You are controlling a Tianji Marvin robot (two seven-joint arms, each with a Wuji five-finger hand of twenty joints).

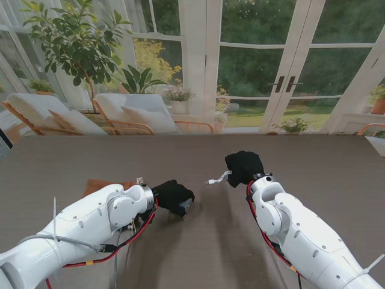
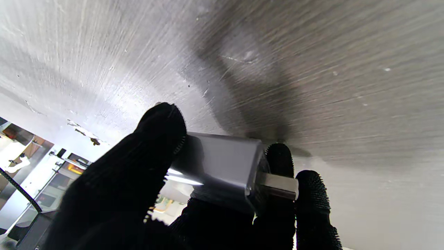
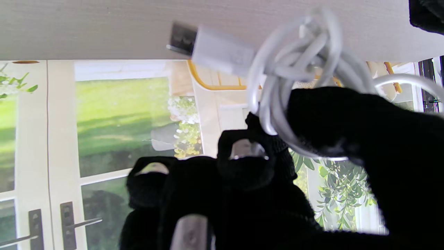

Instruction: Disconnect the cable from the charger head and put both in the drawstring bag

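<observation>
White cable (image 3: pixel 298 59) bunched in our right hand (image 1: pixel 243 167), left hand (image 1: pixel 173 195) pinching charger (image 2: pixel 222 170); already unplugged, both still need bagging, bag (image 1: pixel 111 183) barely visible.

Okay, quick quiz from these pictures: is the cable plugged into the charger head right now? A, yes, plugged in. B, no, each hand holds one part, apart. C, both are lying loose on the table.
B: the left hand grips the charger head alone, while the right hand holds the coiled white cable with its plug free.
</observation>
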